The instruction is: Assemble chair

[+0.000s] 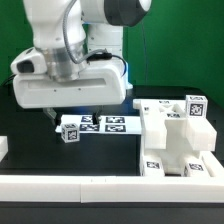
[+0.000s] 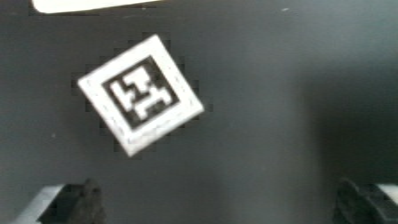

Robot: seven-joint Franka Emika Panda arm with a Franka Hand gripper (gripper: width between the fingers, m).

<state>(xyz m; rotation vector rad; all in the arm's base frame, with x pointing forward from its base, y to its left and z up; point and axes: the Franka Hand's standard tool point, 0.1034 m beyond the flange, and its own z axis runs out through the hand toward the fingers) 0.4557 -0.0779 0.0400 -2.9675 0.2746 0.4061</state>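
The hand [image 2: 217, 205] is recorded poised low over the dark surface [image 1: 30, 120] with its 2 fingers [image 2: 71, 203] spread wide and nothing held between them. A small tagged white chair part [image 2: 148, 95] is seen lying on the surface directly beneath and slightly ahead of the hand, its tag turned diagonally to the finger line. The larger chair parts [image 1: 180, 135] are grouped well apart, toward the exterior view's right; a wrist rotation is judged necessary before closing.
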